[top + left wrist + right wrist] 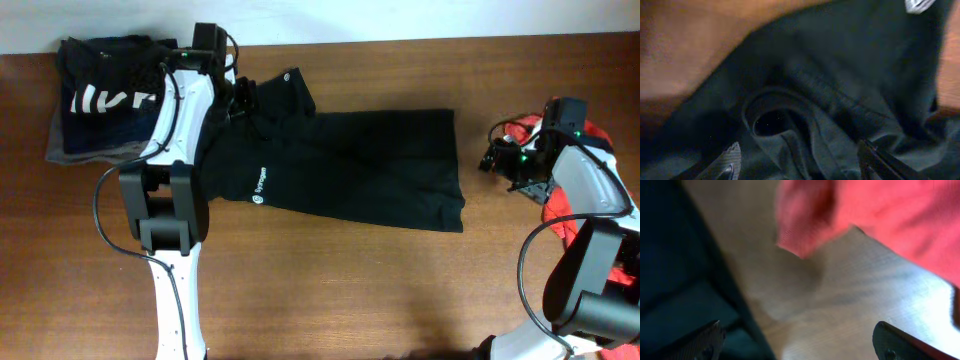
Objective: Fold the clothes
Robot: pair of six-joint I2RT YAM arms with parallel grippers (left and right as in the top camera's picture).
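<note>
Two robot arms bend over a brown, wood-grain table (350,300) laid with clothes. At far left sits a squared pile of folded dark garments (100,95), the top one banded with white lettering, resting on a flat grey cloth (55,140). Beside it the white-shelled left arm (175,120) stretches up the table, and the left gripper (240,100) hangs over the rumpled upper-left corner of the black garment (350,160). Seen from the wrist, the left gripper (800,162) stands wide, its two tips well apart above soft, matte cloth that bunches into a curled, hemmed opening; nothing is pinched between them. The black garment lies across the middle of the table, a long, roughly rectangular spread creased along its length, with a small white logo (258,186) near its lower-left edge. Past a strip of bare wood, the right gripper (497,158) points toward the garment's right hem. From its own wrist the right gripper (800,342) gapes wide over bare wood, holding nothing. An orange-red shirt (597,133) lies crumpled at the table's right edge, partly under the right arm (590,195).
</note>
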